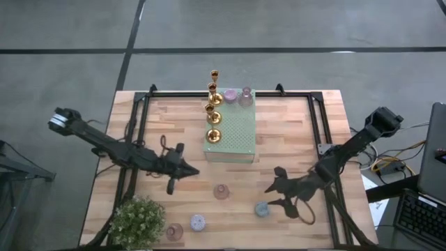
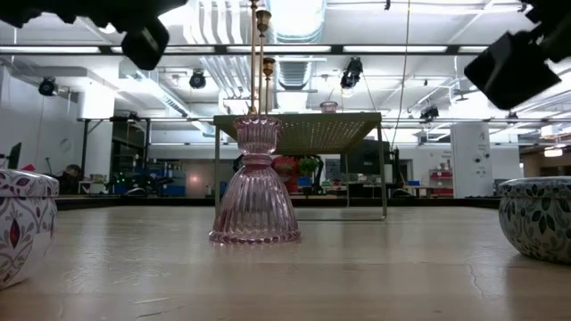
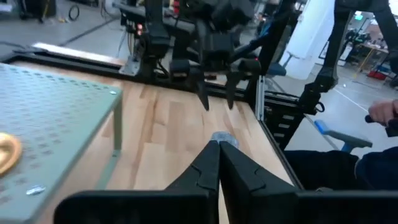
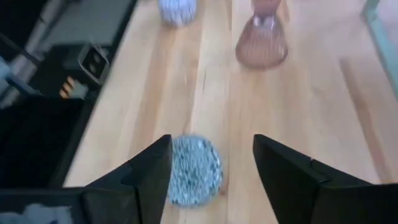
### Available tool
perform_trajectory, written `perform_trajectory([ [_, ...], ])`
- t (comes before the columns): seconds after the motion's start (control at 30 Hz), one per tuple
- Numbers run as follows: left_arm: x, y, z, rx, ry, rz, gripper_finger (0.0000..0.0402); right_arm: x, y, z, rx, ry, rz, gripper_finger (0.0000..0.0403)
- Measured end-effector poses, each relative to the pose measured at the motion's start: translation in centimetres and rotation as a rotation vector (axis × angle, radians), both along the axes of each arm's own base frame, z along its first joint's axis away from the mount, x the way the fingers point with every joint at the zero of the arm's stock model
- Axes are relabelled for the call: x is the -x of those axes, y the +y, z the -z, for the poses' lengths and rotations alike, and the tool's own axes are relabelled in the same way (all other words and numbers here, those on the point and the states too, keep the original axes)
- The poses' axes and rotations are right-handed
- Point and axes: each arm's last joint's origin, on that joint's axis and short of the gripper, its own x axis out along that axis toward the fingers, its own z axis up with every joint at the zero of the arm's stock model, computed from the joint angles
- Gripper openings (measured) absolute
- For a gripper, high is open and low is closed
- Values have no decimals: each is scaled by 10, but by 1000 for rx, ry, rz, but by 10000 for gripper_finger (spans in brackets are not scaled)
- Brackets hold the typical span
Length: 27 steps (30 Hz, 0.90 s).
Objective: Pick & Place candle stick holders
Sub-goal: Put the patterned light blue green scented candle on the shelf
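A pink ribbed holder stands upright on its flared base mid-table. A pale-blue squat holder sits on the wood below my right gripper, which is open; its fingers stand either side of the holder, the holder closer to one of them. My left gripper is shut and empty, raised left of the pink holder. Gold candlesticks and two small holders stand on the green pad.
A potted plant fills the near left corner, with a lilac holder and a pink one beside it. The pad is a raised perforated stand at the far middle. A person's hand shows beyond the right edge.
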Motion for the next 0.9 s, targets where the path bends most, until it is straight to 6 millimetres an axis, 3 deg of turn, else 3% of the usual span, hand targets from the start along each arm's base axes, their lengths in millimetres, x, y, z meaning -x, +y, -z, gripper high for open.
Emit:
perform_trajectory([
  [0.17,21,6,8,-40,-36,20,7,-11,11,9,-6,81,-26,254],
  [0.47,46,18,41,-42,-72,-17,8,-22,27,23,32,160,-61,310],
  [0.9,71,29,73,-17,-136,-1,12,-19,35,30,16,194,-76,324],
])
